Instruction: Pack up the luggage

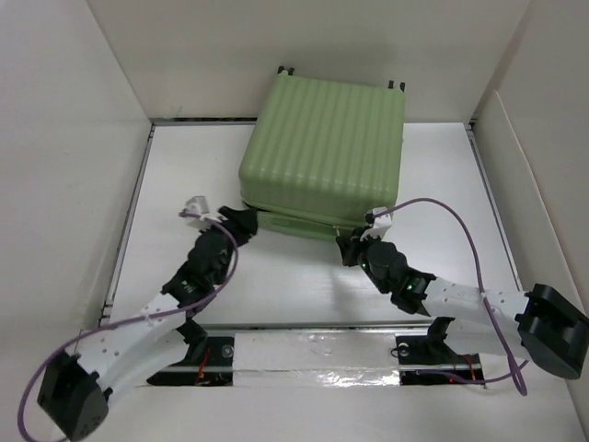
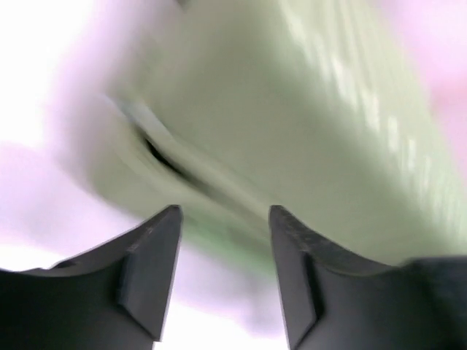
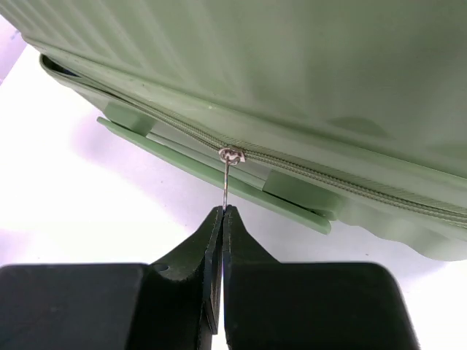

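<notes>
top external: white table [image 1: 276,285] (pale walls [image 1: 55,138]), green luggage [image 1: 322,147]

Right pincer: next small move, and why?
Probably drag the pull along the luggage toward the left pincer. The right pincer is shut on it. The zip looks closed on the right side and gapes on the left.

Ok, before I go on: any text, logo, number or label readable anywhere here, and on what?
No readable text in any view.
The luggage: plain ribbed green shell, no logo or label visible.
Zipper pull, pinched by the right gripper: a small shape on the metal, too small to tell whether it is lettering.
Left wrist view: too blurred to read anything.
</notes>
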